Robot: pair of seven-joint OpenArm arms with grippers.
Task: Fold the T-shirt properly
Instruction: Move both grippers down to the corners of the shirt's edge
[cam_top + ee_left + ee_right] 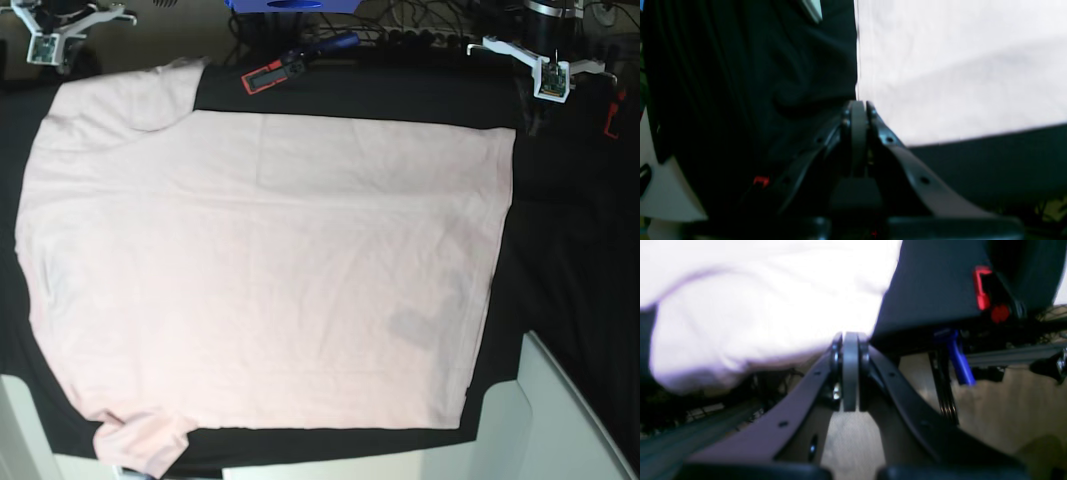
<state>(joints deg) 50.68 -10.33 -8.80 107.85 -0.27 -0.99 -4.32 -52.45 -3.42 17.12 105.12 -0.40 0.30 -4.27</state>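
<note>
Both claws closed at the far edge of the table, shirt spread flat.

The left gripper [858, 106] has its jaws pressed together at the corner of the large pale pink cotton T-shirt [270, 270]; the right gripper [850, 338] is likewise closed, in the air just beyond the shirt's far edge. The shirt lies open on the black cloth covering the table [570, 250], a red-and-black clamp tool [268, 76] beyond it.

The table is covered by a black cloth [560, 250]. A pink T-shirt [270, 270] is spread flat on it.
</note>
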